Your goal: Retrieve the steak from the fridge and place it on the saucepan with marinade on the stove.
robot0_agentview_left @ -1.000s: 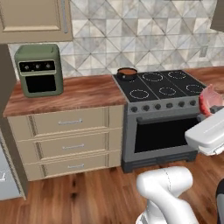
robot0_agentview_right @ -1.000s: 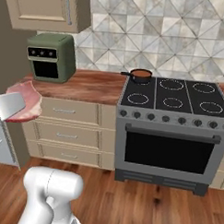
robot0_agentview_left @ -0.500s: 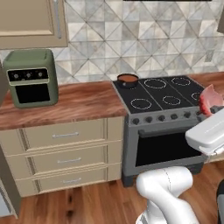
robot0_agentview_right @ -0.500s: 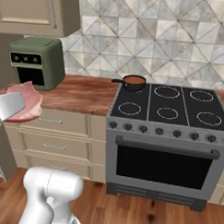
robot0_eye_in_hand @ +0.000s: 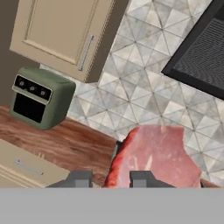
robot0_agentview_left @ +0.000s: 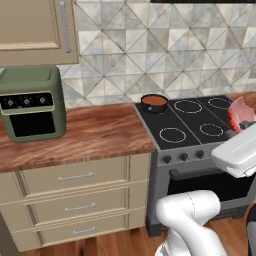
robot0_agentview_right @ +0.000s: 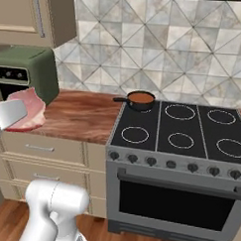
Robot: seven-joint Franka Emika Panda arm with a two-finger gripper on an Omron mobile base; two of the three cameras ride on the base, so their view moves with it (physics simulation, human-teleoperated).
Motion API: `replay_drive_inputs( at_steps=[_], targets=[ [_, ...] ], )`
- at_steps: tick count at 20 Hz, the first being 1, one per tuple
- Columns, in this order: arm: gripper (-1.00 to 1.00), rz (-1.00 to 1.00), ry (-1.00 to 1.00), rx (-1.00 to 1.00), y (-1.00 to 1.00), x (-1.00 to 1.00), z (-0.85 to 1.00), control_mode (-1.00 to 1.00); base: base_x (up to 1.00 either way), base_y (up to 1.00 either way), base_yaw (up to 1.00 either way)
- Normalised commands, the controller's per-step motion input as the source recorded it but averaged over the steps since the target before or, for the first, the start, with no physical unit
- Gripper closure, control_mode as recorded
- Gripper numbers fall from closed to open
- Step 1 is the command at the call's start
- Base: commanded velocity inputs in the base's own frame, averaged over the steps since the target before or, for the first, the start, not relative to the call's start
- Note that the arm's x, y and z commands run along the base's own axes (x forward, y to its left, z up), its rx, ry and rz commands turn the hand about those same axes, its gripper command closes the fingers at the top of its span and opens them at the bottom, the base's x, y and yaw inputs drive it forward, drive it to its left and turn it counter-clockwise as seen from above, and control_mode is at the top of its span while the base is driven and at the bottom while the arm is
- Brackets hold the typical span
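1 steak (robot0_eye_in_hand: 153, 155) is held in the air between the 2 fingers of the tool (robot0_eye_in_hand: 107, 178). 1 saucepan with marinade (robot0_agentview_right: 140, 100), holding red-brown liquid, stands at the back left corner of the stove (robot0_agentview_right: 186, 145). 1 green toaster oven (robot0_agentview_left: 31, 102) stands on the counter (robot0_agentview_left: 95, 135).

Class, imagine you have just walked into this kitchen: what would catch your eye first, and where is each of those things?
First, the raw pink steak, held in the gripper in the air in front of the counter. Next, the green toaster oven at the back of the wooden counter, below a beige wall cabinet. Then the black stove beside it, with the small saucepan of reddish marinade on its back left burner.
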Motion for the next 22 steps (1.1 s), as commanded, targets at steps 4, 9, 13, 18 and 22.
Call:
replay_drive_inputs(
  at_steps=[4,9,13,18,22],
  targets=[
    [1.00,0.00,0.00,0.00,0.00,0.00,0.00,1.00,0.70,0.00,-0.01],
    [1.00,0.00,0.00,0.00,0.00,0.00,0.00,1.00,0.68,0.00,-0.02],
    [1.00,0.00,0.00,0.00,0.00,0.00,0.00,1.00,0.67,0.00,-0.02],
    [1.00,0.00,0.00,0.00,0.00,0.00,0.00,1.00,0.65,0.00,-0.03],
    [1.00,0.00,0.00,0.00,0.00,0.00,0.00,1.00,0.66,0.00,-0.04]
  ],
)
